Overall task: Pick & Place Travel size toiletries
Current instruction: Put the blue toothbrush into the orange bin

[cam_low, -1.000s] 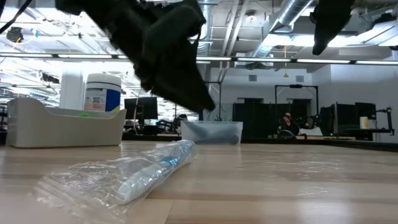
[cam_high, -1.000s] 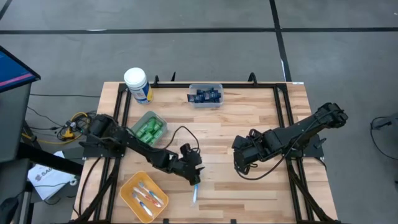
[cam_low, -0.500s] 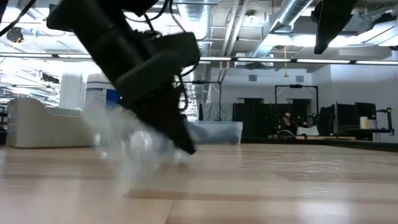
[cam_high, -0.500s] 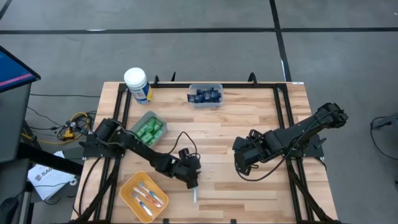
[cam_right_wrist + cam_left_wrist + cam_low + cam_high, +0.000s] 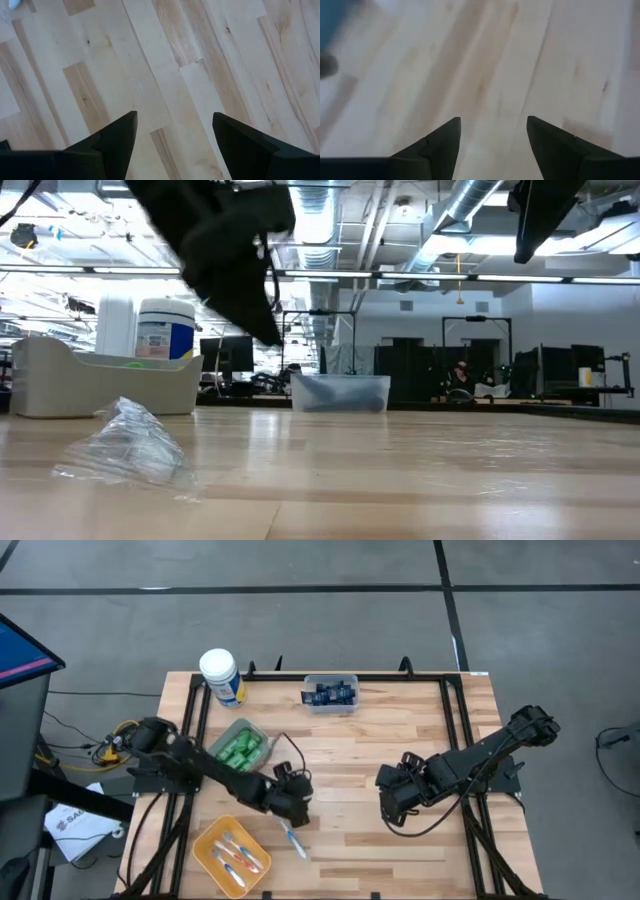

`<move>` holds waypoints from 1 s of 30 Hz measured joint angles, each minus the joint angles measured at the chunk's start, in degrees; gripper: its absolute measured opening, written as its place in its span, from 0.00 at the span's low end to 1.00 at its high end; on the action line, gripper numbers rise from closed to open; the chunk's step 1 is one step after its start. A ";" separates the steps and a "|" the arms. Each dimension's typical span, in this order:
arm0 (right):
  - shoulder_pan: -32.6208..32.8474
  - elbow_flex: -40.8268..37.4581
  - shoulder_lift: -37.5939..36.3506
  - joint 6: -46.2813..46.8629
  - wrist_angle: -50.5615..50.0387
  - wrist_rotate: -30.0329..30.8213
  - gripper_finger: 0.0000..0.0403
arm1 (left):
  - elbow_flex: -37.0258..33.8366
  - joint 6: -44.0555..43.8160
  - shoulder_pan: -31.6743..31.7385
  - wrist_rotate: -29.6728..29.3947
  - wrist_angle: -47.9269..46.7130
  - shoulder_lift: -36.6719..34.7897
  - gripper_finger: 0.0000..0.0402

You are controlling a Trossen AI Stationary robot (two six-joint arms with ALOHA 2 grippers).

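Observation:
A slim white-blue toothbrush in a clear wrapper lies flat on the table near its near edge; in the low view the wrapper shows crumpled on the wood. My left gripper hangs open just above and beyond the toothbrush, with only bare wood between its fingers in the left wrist view. More toothbrushes lie in the yellow bin. Green bottles fill the grey bin, and navy tubes the clear bin. My right gripper waits open over the table's right half.
The big white canister stands at the far left corner. Black frame rails run along the table's edges. Bare wood lies between the two arms. In the low view the grey bin and clear bin stand behind the wrapper.
My left gripper dipped toward the near edge onto the wrapped toothbrush, then rose and drew back toward the far left. The toothbrush has slid toward the left and turned from lengthwise to slanting; it lies on the table.

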 joint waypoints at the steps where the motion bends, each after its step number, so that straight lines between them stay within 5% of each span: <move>1: 0.12 0.00 0.00 0.03 0.00 -0.01 0.63 | 0.01 0.02 0.42 -0.41 0.21 -1.48 0.56; 12: 0.85 -0.05 0.00 -0.67 7.70 1.00 0.63 | -3.65 7.43 1.85 3.18 -0.22 -21.41 0.56; 20: -2.92 0.04 -3.81 -20.93 33.72 0.39 0.63 | -9.78 10.69 1.28 17.56 -0.07 -35.74 0.56; 25: -7.51 0.11 -10.38 -30.29 44.85 -2.76 0.63 | -13.84 19.00 -0.06 26.08 0.63 -39.11 0.56; 30: -9.12 0.13 -15.07 -35.17 47.63 -3.51 0.63 | -17.67 23.86 -2.47 27.62 2.23 -38.03 0.56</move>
